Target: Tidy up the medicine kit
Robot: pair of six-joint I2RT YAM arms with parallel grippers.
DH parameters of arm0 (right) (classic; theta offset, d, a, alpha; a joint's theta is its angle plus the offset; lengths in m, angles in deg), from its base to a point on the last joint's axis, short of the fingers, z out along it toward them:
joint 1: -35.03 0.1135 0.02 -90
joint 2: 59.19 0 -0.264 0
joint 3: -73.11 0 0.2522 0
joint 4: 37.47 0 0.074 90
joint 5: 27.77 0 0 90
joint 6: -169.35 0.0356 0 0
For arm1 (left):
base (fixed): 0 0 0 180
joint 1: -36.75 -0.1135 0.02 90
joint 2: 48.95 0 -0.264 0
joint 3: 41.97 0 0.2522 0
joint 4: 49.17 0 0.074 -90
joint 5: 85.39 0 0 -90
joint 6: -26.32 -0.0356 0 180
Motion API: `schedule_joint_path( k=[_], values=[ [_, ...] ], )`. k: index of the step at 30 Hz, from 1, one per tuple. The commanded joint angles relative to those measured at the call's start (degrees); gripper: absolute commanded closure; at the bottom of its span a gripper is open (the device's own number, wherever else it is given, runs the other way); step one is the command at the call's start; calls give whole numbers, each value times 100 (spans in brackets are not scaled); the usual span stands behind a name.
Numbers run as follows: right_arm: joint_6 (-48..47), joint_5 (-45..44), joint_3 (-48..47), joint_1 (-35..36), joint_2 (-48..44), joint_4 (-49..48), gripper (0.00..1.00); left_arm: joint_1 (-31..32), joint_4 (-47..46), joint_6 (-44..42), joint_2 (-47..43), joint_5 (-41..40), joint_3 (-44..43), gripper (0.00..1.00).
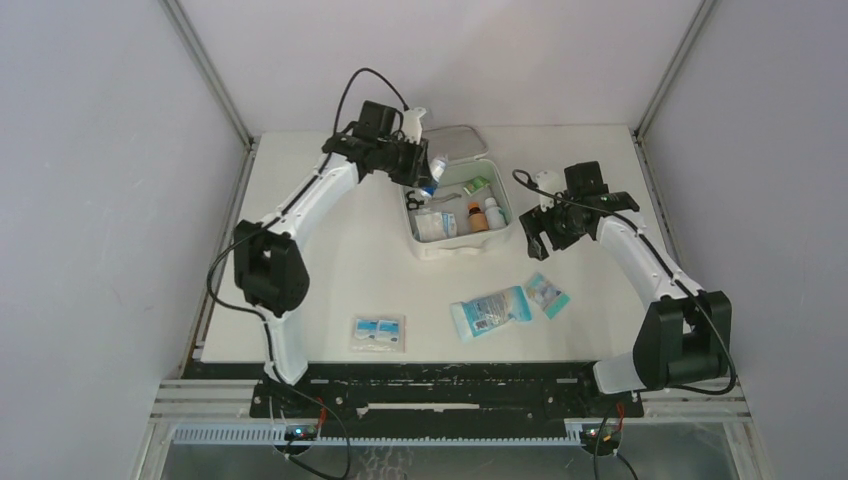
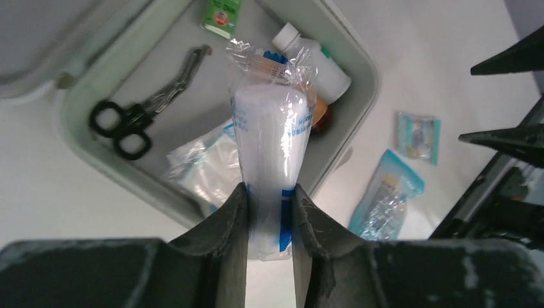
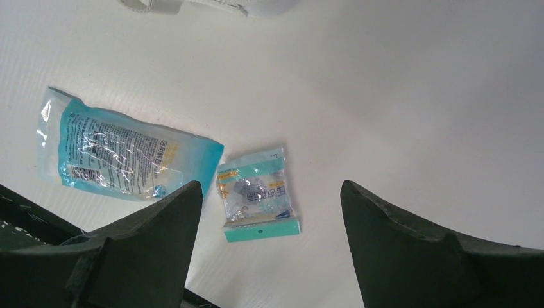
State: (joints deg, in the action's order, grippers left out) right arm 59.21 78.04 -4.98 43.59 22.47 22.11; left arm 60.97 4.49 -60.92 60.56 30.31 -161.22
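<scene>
Left wrist view: a wrapped roll (image 2: 269, 128) is pinched by the left gripper (image 2: 269, 192) above the open kit (image 2: 371, 90).
The kit is set near the worktop's far edge, with scissors (image 2: 128, 119) and a bottle (image 2: 314, 64) inside. Placing is judged to be under way; next the roll should be lowered onto bare kit floor and released. The right gripper (image 3: 271, 186) is held spread over a small packet (image 3: 256, 192) nearer the front edge, likely to be picked afterwards.
</scene>
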Motion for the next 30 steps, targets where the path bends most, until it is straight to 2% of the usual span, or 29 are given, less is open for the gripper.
schedule_joint_path(
  k=[1,8,14,26,28,30],
  values=[
    [151,269,-62,-202,-307,-156,22,276,-614,1764,401,9,-290,79],
    [101,474,105,-437,-490,-187,22,624,-1227,3088,1014,21,-123,80],
    [65,599,179,-553,-569,-190,22,749,-1673,3699,1188,-232,272,80],
    [53,684,220,-601,-558,-163,22,827,-1962,4078,1276,-562,888,79],
    [56,696,223,-603,-564,-153,22,820,-1990,4112,1283,-570,951,73],
    [48,704,228,-605,-556,-157,22,820,-1995,4158,1298,-565,984,73]
  ],
)
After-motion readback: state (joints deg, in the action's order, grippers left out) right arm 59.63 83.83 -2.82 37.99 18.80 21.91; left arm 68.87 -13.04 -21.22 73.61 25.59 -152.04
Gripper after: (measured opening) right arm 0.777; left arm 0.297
